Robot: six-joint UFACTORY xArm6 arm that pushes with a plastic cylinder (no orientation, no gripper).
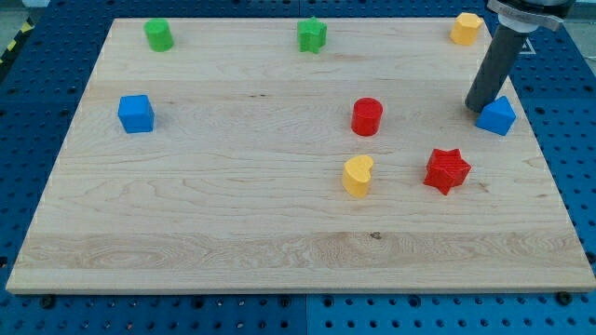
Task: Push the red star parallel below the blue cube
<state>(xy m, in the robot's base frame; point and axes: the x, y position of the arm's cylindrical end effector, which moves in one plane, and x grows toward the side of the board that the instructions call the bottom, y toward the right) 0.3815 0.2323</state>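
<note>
The red star (447,170) lies on the wooden board (233,242) at the view's right, below the middle. A blue cube (136,113) sits at the view's left. A second blue block (497,115) sits near the right edge, above and right of the red star. My tip (476,109) rests on the board just left of that right blue block, almost touching it, and above the red star with a clear gap between them.
A red cylinder (367,116) stands left of my tip. A yellow heart (357,175) lies left of the red star. A green cylinder (159,34), a green star (312,34) and a yellow block (466,28) sit along the top edge.
</note>
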